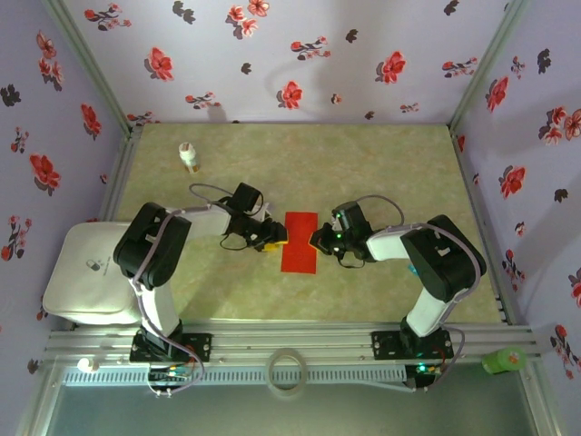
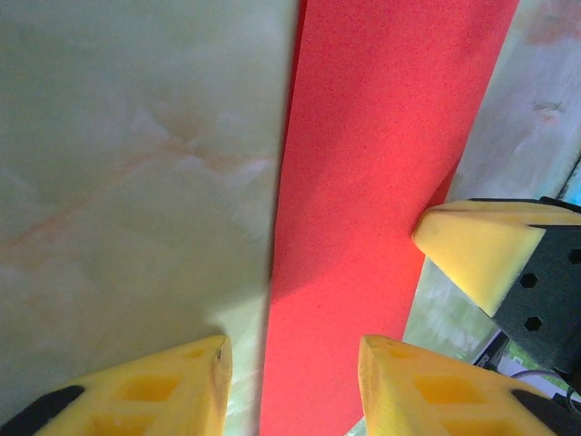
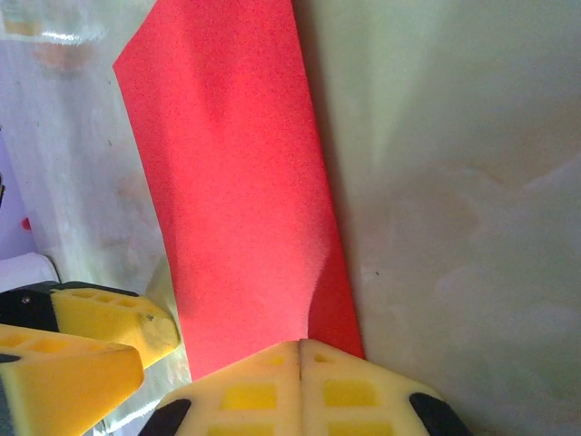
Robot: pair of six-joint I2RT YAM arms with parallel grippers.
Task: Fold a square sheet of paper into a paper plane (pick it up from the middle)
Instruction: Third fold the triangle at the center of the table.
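The square sheet of paper is bright red and lies mid-table as a narrow, folded rectangle. My left gripper is at its left edge. In the left wrist view this gripper is open, its yellow fingers set apart with the red paper running between them. My right gripper is at the paper's right edge. Seen from the right wrist, its fingertips are pressed together on the paper's edge, which buckles up slightly there. The left gripper's fingers show close by.
A small white bottle with an orange band stands at the back left. A white padded object lies by the left arm. A tape ring and a green object rest on the near rail. Flowered walls enclose the table.
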